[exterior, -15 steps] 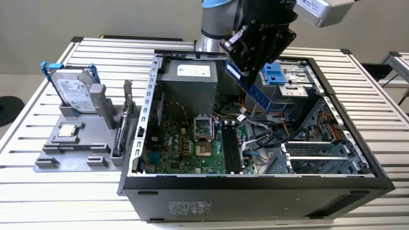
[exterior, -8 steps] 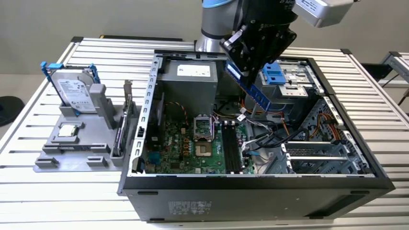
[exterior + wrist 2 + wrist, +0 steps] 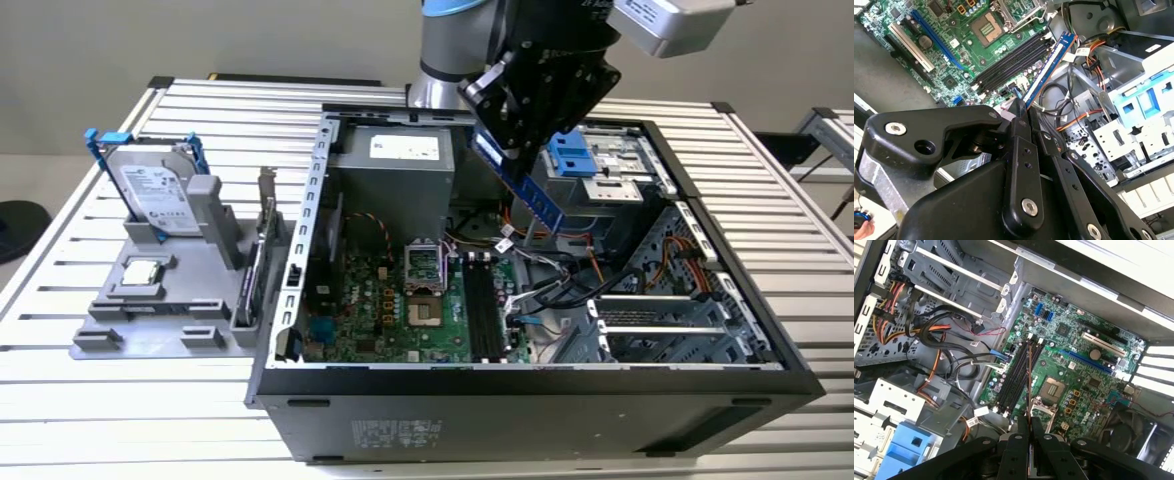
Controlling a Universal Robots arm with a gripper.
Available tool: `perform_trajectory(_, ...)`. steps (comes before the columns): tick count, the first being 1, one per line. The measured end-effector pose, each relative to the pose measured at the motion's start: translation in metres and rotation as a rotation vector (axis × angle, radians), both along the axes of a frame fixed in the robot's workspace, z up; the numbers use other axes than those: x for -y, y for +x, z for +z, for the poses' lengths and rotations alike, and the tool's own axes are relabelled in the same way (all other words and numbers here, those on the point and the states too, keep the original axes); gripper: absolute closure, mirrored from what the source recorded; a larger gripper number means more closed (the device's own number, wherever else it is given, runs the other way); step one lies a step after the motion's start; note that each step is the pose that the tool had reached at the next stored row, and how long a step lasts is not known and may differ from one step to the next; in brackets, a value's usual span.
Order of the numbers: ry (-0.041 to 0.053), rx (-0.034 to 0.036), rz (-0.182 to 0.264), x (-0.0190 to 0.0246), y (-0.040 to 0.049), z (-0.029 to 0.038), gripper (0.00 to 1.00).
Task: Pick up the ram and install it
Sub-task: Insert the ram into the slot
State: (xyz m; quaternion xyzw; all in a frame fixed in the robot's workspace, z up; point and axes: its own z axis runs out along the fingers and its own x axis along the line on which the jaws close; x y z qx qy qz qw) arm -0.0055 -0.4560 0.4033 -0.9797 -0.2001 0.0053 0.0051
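1. The ram (image 3: pixel 539 198) is gripped between the clenched fingers of the gripper (image 3: pixel 514 150) and is held tilted above the open computer case (image 3: pixel 534 405).
2. In the exterior view, its lower end is seen over loose cables, near the black memory slots (image 3: pixel 483 305) of the motherboard (image 3: pixel 380 300).
3. In the first wrist view, the ram (image 3: pixel 1029 385) is seen edge-on, at an angle to the slots (image 3: pixel 1016 372).
4. A hard drive (image 3: pixel 154 190) is stood in a grey holder (image 3: pixel 147 320) on the slatted table (image 3: pixel 80 400), to the exterior view's left of the case.
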Motion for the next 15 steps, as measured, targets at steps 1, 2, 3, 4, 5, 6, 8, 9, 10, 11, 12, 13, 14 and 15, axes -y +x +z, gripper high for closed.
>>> perform_trajectory(1, 0.0000, 0.0000, -0.003, 0.0000, 0.0000, 0.0000, 1.00)
perform_trajectory(2, 0.0000, 0.0000, -0.006, 0.0000, -0.0001, 0.0000, 1.00)
perform_trajectory(3, 0.0000, 0.0000, -0.009, 0.0000, -0.0001, 0.0000, 1.00)
perform_trajectory(4, 0.0000, 0.0000, -0.012, 0.0000, -0.0001, 0.0000, 1.00)
perform_trajectory(5, 0.0000, 0.0000, -0.014, 0.0000, -0.0001, 0.0000, 1.00)
perform_trajectory(6, 0.0000, 0.0000, -0.017, 0.0000, -0.0001, 0.0000, 1.00)
perform_trajectory(8, 0.0000, 0.0000, -0.023, 0.0000, -0.0002, 0.0000, 1.00)
perform_trajectory(9, 0.0000, 0.0000, -0.025, 0.0000, -0.0002, 0.0000, 1.00)
perform_trajectory(10, 0.0000, 0.0000, -0.028, 0.0000, -0.0002, 0.0000, 1.00)
perform_trajectory(11, 0.0000, 0.0000, -0.031, 0.0000, -0.0002, 0.0000, 1.00)
perform_trajectory(12, 0.0001, 0.0000, -0.034, 0.0000, -0.0002, 0.0000, 1.00)
perform_trajectory(13, 0.0001, 0.0001, -0.037, 0.0000, -0.0002, -0.0001, 1.00)
perform_trajectory(14, 0.0001, 0.0000, -0.041, 0.0000, -0.0002, -0.0001, 1.00)
perform_trajectory(15, 0.0001, 0.0000, -0.044, 0.0000, -0.0002, -0.0001, 1.00)
